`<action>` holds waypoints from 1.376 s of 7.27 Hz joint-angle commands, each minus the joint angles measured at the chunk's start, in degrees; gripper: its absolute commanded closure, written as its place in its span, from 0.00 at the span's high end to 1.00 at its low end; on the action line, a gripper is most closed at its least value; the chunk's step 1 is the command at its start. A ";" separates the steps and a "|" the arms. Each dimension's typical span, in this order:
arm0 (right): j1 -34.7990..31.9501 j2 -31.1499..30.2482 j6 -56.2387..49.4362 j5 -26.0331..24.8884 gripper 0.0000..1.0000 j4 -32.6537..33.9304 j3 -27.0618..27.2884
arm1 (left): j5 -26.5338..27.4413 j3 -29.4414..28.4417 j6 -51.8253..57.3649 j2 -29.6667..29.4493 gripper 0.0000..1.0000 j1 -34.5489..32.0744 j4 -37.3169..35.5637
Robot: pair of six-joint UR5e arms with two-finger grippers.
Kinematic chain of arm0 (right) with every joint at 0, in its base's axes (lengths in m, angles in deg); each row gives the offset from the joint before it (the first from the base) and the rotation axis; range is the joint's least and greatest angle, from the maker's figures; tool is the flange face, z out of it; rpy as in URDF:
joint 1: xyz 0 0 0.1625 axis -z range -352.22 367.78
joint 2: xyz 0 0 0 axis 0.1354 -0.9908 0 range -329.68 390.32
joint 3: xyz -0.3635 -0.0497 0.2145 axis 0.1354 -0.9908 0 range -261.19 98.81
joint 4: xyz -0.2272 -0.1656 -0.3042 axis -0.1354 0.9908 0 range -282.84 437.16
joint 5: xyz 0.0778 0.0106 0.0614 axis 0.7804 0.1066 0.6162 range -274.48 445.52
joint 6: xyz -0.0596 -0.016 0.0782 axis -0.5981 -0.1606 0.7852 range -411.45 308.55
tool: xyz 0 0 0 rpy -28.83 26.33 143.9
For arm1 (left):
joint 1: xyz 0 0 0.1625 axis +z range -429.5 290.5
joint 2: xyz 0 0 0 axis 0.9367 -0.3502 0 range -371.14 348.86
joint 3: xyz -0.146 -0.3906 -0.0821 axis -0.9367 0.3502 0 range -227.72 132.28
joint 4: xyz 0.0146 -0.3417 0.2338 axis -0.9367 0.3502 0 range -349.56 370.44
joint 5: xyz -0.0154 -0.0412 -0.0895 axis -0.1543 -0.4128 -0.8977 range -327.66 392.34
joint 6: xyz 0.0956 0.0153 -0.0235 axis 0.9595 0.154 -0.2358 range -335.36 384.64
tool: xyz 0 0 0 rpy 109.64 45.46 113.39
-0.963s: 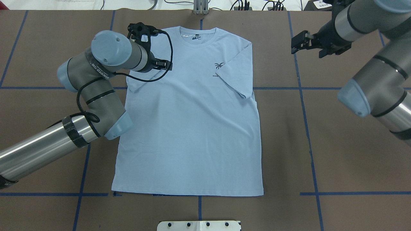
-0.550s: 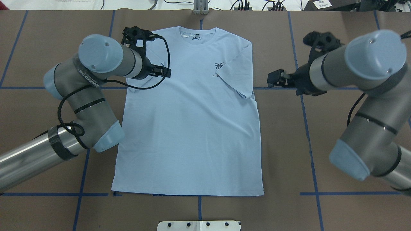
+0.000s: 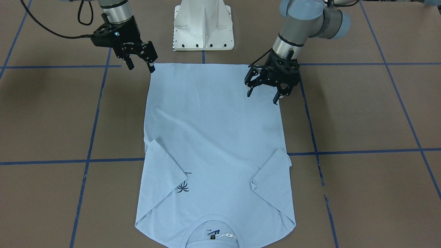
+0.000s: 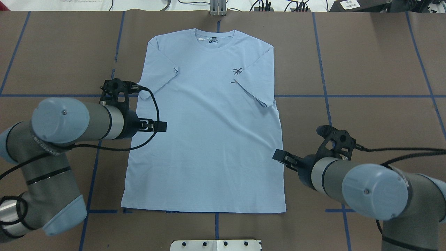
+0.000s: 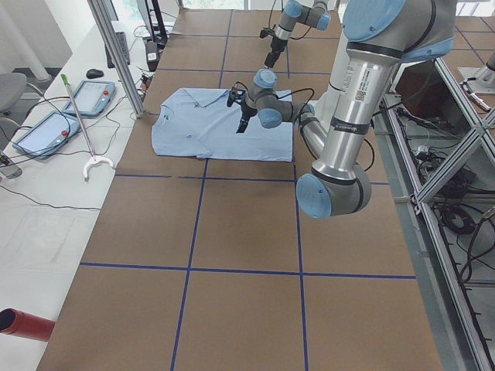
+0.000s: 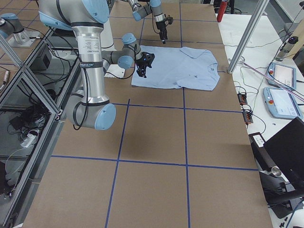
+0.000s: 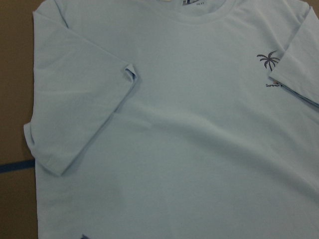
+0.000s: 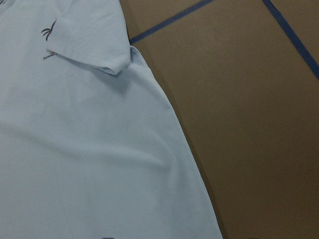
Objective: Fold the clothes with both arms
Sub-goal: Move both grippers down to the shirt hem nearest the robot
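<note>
The pale blue t-shirt [image 4: 205,139] lies flat on the brown table, collar away from me, both sleeves folded in onto the chest. The palm print [image 4: 237,71] is partly under the right sleeve. My left gripper [image 4: 161,126] is open and empty, hovering over the shirt's left edge at mid-body; it also shows in the front view [image 3: 262,98]. My right gripper [image 4: 278,156] is open and empty at the shirt's right edge, lower down; it also shows in the front view [image 3: 141,68]. The left wrist view shows the folded left sleeve [image 7: 75,104], the right wrist view the shirt's right edge [image 8: 169,124].
The white pedestal base [image 3: 203,24] stands just behind the hem. Blue tape lines [image 4: 348,95] cross the brown table. Cables and plugs [image 4: 264,5] lie along the far edge. Teach pendants [image 5: 85,97] sit on the white side table beyond it.
Both grippers have moved from the shoulder end toward the robot's side. The left one left the folded left sleeve; the right one came in from off the shirt to its right edge.
</note>
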 commanded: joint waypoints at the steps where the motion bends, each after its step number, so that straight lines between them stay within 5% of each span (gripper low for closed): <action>1: 8.05 -1.81 10.81 -6.84 0.76 0.38 1.46 | 5.08 5.59 -15.91 8.63 0.70 7.80 0.19; 3: 9.39 -1.99 10.91 -8.70 0.79 0.56 1.28 | 13.76 5.43 -24.58 13.04 0.61 17.11 0.10; 9: 10.54 -2.25 11.09 -10.20 0.80 0.56 1.02 | 14.15 4.90 -26.01 16.22 0.60 22.16 -0.16; 10: 10.63 -2.25 11.09 -10.20 0.80 0.56 1.02 | 14.15 4.90 -26.10 16.13 0.52 22.25 -0.16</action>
